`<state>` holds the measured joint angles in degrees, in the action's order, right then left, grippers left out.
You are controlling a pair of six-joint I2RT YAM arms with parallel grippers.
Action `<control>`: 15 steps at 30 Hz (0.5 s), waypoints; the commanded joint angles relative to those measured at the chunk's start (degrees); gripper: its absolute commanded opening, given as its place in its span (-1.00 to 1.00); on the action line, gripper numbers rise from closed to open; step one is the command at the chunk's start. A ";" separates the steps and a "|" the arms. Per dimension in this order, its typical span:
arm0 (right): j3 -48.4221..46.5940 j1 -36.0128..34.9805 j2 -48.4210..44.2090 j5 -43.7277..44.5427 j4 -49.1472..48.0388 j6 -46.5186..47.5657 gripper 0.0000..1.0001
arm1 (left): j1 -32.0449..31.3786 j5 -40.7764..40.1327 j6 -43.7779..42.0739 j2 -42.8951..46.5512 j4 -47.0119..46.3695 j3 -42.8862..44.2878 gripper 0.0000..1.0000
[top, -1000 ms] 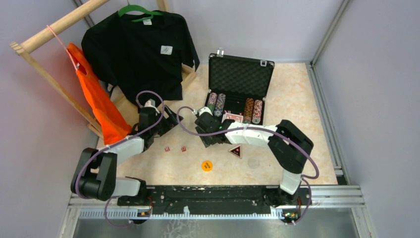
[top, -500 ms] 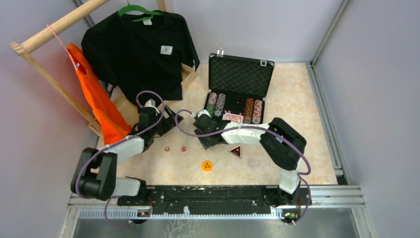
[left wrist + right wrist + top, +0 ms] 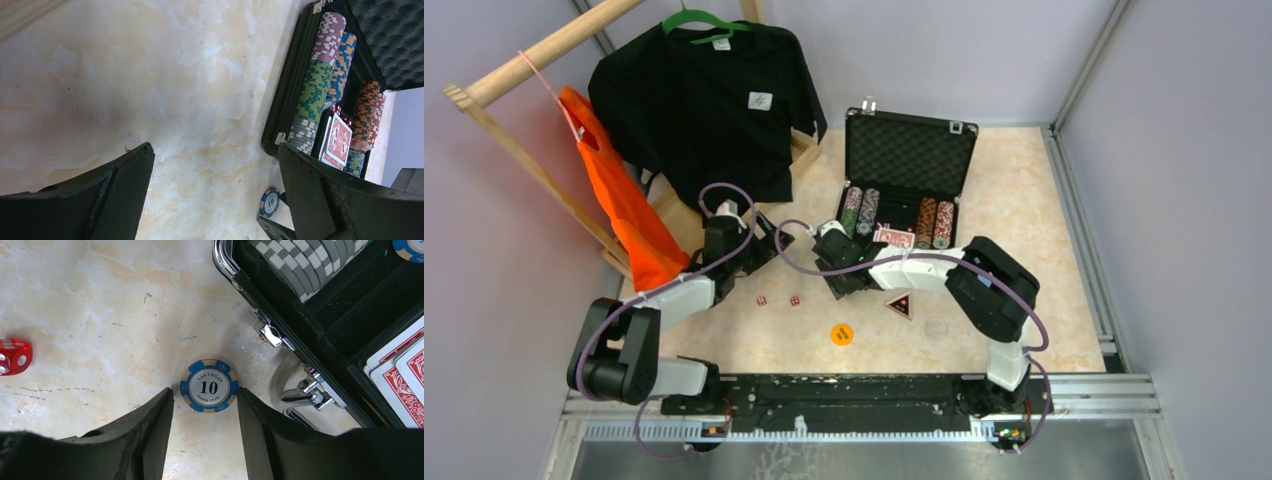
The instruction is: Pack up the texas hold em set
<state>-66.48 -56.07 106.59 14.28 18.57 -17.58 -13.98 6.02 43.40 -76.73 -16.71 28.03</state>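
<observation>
One black case (image 3: 910,152) stands open on the counter (image 3: 1014,210). Inside it lie four rows of striped chips (image 3: 852,206), two on its 9 o'clock side and two on its 3 o'clock side, with at least two red-backed cards (image 3: 400,372) between them. One loose blue chip (image 3: 209,386) lies outside. From the case, two red dice (image 3: 762,300) sit at 8 o'clock, one orange round token (image 3: 841,333) at 7 o'clock and one triangular token (image 3: 900,305) at 6 o'clock. At 10 o'clock one wooden rack (image 3: 534,55) carries one black T-shirt (image 3: 709,110), one green hanger (image 3: 699,18) and one orange bag (image 3: 619,205).
</observation>
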 commanded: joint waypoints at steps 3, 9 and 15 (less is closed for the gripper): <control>-0.99 0.56 1.36 -0.47 -0.80 0.10 0.01 | 0.27 0.63 -0.86 -0.34 -1.13 0.16 0.97; -0.28 1.37 1.61 -2.86 -2.16 -0.47 0.11 | 0.27 0.30 -1.10 -0.09 -1.06 0.01 0.97; 0.25 1.60 1.91 -3.48 -2.57 -0.59 0.12 | 0.27 0.63 -1.06 -0.59 -1.30 0.01 0.97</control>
<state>-66.46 -54.96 106.91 12.29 17.10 -17.72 -13.98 6.07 42.94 -76.75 -16.73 28.03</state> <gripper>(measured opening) 0.560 0.987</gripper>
